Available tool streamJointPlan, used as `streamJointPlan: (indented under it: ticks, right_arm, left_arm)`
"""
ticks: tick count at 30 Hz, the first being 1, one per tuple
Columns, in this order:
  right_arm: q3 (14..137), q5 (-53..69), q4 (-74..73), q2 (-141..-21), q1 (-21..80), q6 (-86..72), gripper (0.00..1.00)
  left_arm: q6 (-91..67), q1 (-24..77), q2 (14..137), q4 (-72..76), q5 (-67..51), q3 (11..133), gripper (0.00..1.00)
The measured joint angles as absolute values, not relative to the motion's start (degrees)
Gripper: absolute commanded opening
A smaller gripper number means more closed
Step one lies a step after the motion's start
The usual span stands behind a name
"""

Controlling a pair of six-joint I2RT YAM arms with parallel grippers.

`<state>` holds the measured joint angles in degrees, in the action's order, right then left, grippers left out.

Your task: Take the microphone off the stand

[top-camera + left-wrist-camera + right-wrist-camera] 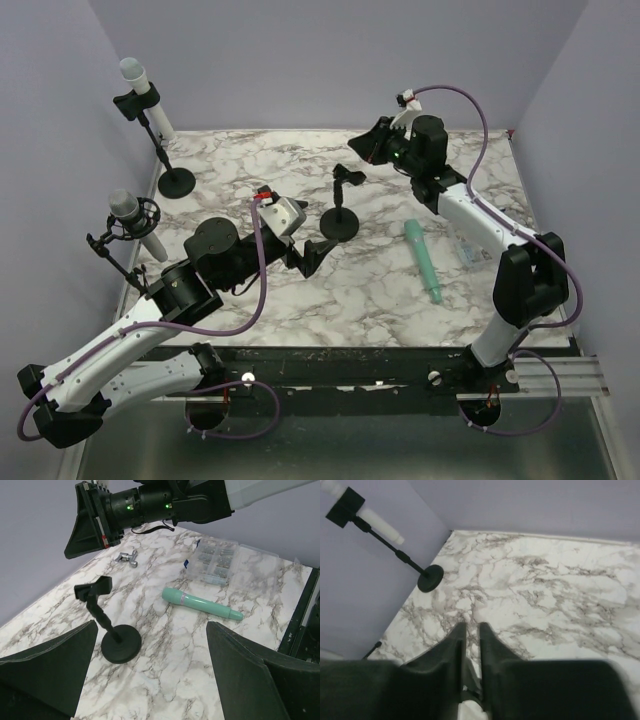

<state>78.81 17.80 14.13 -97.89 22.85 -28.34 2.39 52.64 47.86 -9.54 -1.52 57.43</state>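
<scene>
A teal microphone [423, 260] lies flat on the marble table right of centre; it also shows in the left wrist view [200, 603]. A small black stand [340, 222] at the centre has an empty clip, and it shows in the left wrist view [120, 642] too. My left gripper [310, 255] is open and empty, high over the table just left of that stand [151, 625]. My right gripper [362, 143] is shut and empty, raised over the back of the table [472, 630].
A white microphone [140, 85] sits in a stand at the back left [365, 515]. A grey-headed microphone [130, 215] sits in a shock-mount stand at the left. A clear parts box [216, 562] and a metal wing nut [127, 557] lie at the right.
</scene>
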Motion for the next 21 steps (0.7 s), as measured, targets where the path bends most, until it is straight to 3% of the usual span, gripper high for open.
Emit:
streamJointPlan:
  ticks: [3,5,8,21]
  right_arm:
    - [78.81,17.15,12.45,-97.67,22.79,-23.70,0.59]
    - [78.81,16.60,10.09,-97.12,22.79,-19.70,0.82]
    - [78.78,16.19,6.24,-95.77,22.76,-13.21,0.96]
    - [79.15,28.25,-8.45,-93.17,22.74,10.09,1.00]
  left_arm:
    - [2.42,52.64,47.86,-9.56,-1.52,57.43,0.93]
    - [2.39,52.64,47.92,-9.54,-1.52,57.43,0.93]
    - [2.39,52.64,48.10,-9.56,-1.50,57.43,0.93]
    - [2.39,53.28,49.43,-9.58,-1.50,57.43,0.93]
